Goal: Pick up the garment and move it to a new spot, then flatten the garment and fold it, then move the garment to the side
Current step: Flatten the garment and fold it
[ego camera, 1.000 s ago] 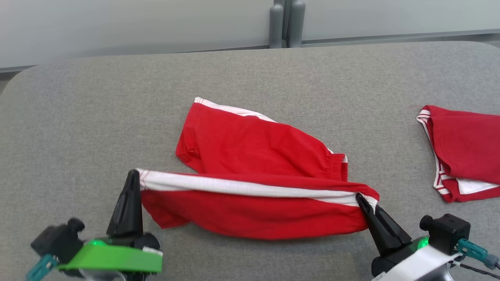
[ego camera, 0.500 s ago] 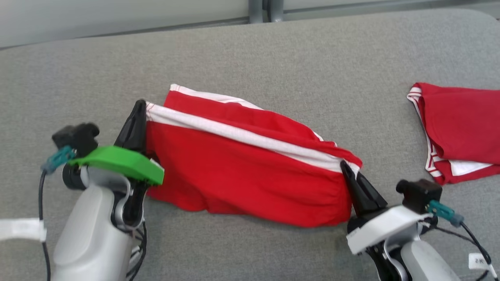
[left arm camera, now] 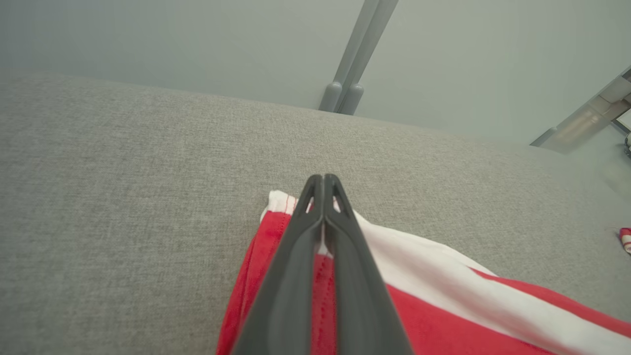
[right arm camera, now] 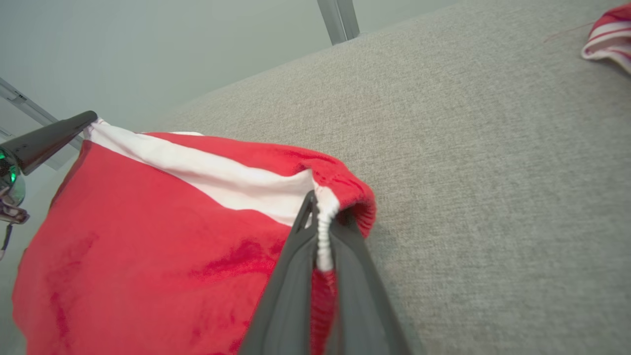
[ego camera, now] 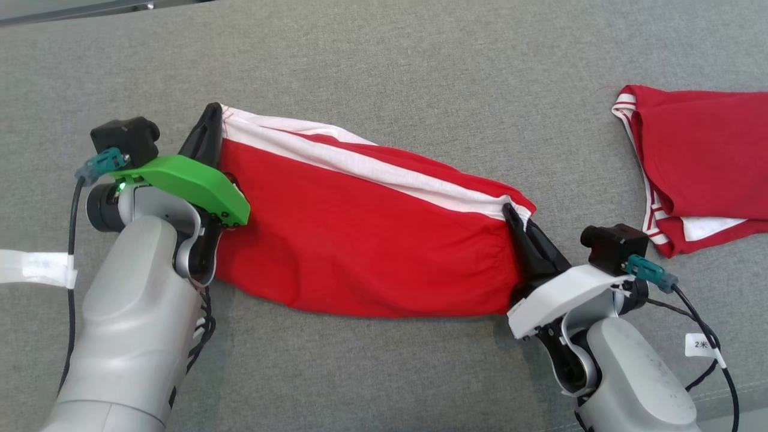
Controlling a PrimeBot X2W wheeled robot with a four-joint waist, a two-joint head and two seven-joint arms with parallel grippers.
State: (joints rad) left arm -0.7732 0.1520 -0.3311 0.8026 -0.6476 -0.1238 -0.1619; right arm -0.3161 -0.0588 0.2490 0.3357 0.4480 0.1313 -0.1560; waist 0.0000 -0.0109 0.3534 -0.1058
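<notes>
Red shorts (ego camera: 360, 240) stretch between our left gripper (ego camera: 211, 115) and right gripper (ego camera: 512, 213), each clamped on a white-striped corner. We judge folding underway and side placement outstanding.

Left gripper (left arm camera: 323, 185): two dark fingers (left arm camera: 291, 276) pressed tight together, pinching the corner hem of the garment (left arm camera: 443, 315).
Garment: red, with a broad white band running off to the lower right.
Surface (left arm camera: 123, 172): grey fabric, spreading all around the cloth.
Posts (left arm camera: 345, 96): two grey ones at the far edge.
Scrap (left arm camera: 626, 240): red-and-white, far right, well apart.
</notes>
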